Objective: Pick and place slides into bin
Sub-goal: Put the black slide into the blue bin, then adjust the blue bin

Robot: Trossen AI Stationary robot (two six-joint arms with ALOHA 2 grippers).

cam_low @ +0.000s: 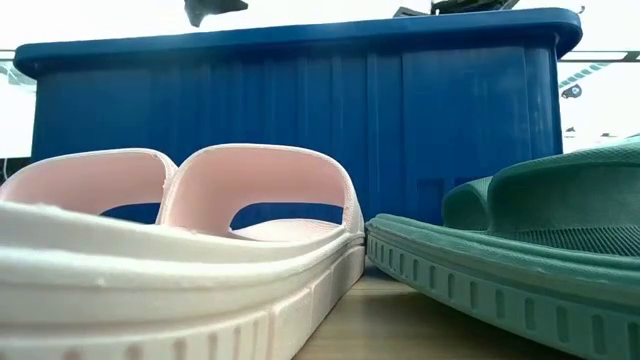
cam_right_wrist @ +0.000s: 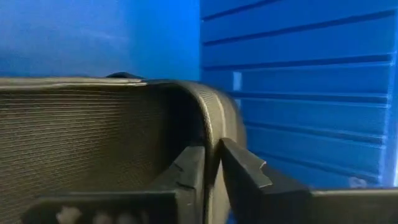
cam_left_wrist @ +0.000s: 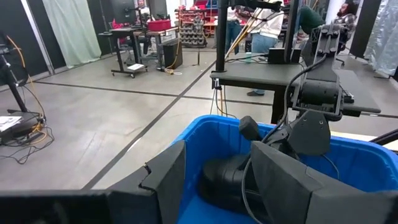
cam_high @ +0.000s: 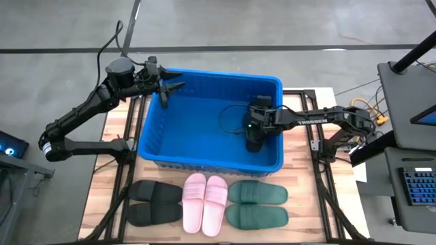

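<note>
right gripper narrowly parted astride black slide's rim

Workshop hall: concrete floor, equipment carts.

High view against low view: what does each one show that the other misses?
Only the high view shows the inside of the bin, where the right end effector reaches down with a black slide, the left end effector at the bin's far left corner, and the black pair on the table.

Only the low view shows the bin's near wall face on and the slides' thick sole edges.

Both show the blue bin, the pink pair and the green pair in front of it.
</note>
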